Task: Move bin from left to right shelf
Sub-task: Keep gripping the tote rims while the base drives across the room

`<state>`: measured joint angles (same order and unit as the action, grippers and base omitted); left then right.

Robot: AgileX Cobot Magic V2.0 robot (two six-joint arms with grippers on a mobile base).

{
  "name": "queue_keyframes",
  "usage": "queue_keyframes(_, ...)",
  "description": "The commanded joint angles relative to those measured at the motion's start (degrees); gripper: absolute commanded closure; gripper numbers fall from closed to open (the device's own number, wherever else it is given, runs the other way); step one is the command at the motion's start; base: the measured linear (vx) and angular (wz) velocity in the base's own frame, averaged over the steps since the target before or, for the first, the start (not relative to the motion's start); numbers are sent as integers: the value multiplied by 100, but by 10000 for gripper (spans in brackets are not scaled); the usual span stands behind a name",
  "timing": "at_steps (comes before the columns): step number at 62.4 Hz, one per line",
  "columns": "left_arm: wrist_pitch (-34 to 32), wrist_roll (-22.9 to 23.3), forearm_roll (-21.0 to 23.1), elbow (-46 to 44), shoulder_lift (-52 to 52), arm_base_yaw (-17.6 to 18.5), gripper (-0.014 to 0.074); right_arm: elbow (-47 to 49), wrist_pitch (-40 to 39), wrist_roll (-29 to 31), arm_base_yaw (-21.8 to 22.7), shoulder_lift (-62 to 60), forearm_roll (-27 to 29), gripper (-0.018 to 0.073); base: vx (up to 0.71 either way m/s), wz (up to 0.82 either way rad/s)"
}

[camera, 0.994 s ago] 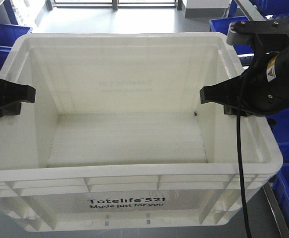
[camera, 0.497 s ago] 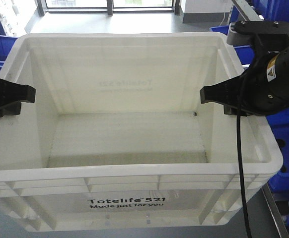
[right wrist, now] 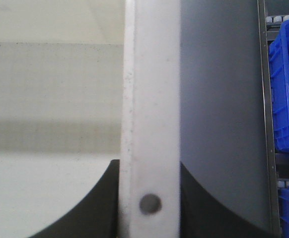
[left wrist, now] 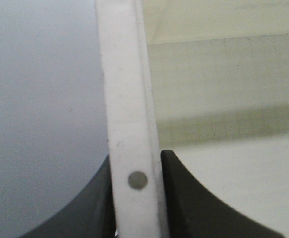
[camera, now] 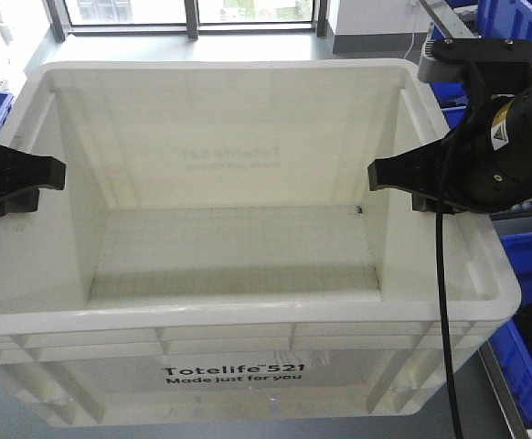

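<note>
The big white bin (camera: 229, 137) fills the middle of the front view, with its black "Totelife 521" words on the near side. It is empty inside. The left gripper (camera: 28, 183) bites the bin's left wall, one black finger inside and one outside. The right gripper (camera: 399, 187) bites the right wall the same way. So the bin sits between the two grippers, clamped on both sides. I cannot tell what is under the bin.

Past the far rim there is a grey floor (camera: 248, 48) and a window (camera: 129, 9). Blue bins (camera: 531, 274) stand to the right, and one more is at the far left.

The left wrist view shows the left gripper (left wrist: 136, 161) up close, with its fingers pressed tight on the white rim. The right wrist view shows the same for the right gripper (right wrist: 149, 166). This view also shows a shelf rail (right wrist: 264, 99) running beside blue bins.
</note>
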<state>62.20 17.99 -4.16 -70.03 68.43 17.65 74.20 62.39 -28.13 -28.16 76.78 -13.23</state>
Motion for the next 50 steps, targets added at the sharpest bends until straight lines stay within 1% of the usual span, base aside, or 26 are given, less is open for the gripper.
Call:
queue_keyframes(1,-251,-70,-450,-209,-238,-17,468,213,-266,-20,89,-247,-899,477,40,-4)
queue_keyframes(50,-253,-70,-450,-209,-239,-17,468,213,-260,-20,89,-247,-899,477,41,-2)
